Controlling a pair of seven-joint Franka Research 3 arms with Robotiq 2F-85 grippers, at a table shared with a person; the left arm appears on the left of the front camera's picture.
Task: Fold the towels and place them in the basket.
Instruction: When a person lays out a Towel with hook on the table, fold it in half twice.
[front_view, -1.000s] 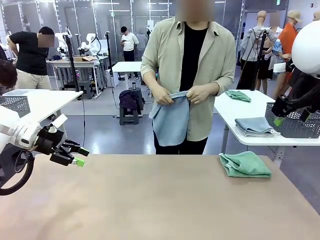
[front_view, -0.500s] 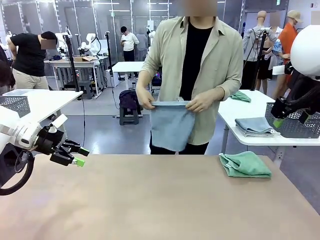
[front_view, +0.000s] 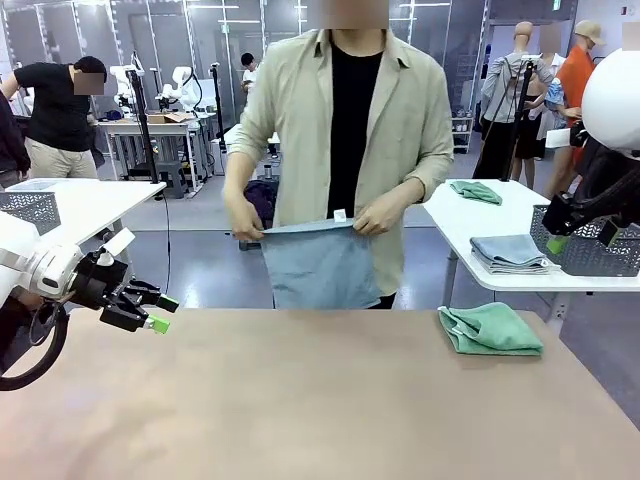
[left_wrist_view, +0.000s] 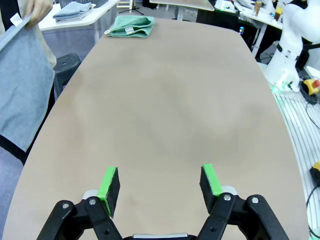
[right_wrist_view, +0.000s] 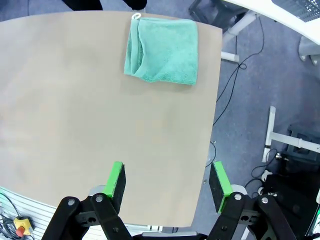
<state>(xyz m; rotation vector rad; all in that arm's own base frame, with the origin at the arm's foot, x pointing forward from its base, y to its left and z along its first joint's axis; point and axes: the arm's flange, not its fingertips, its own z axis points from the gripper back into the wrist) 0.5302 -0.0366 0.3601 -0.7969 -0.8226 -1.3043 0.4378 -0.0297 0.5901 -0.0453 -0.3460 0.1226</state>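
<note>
Across the table a person holds the pale blue-grey towel (front_view: 322, 265) stretched flat between both hands, its lower edge hanging near the far table edge; it also hangs at the left of the left wrist view (left_wrist_view: 22, 85). The mint green towel (front_view: 490, 329) lies folded at the far right of the table (left_wrist_view: 131, 26) (right_wrist_view: 162, 50). My left gripper (front_view: 160, 313) hovers open over the table's left side (left_wrist_view: 159, 182), holding nothing. My right gripper (front_view: 582, 238) hangs open high at the right (right_wrist_view: 167, 182), in front of a dark grey mesh basket (front_view: 610, 255) on a side table.
The brown table (front_view: 300, 400) is bare in the middle and front. The white side table (front_view: 480, 225) at the right carries folded towels (front_view: 508, 252). Another mesh basket (front_view: 30, 208) stands on a white table at the left. The table's right edge drops to floor cables (right_wrist_view: 240, 75).
The person has stepped to the left and spread the blue-grey towel wide and lower, toward the table. Neither arm has moved.
</note>
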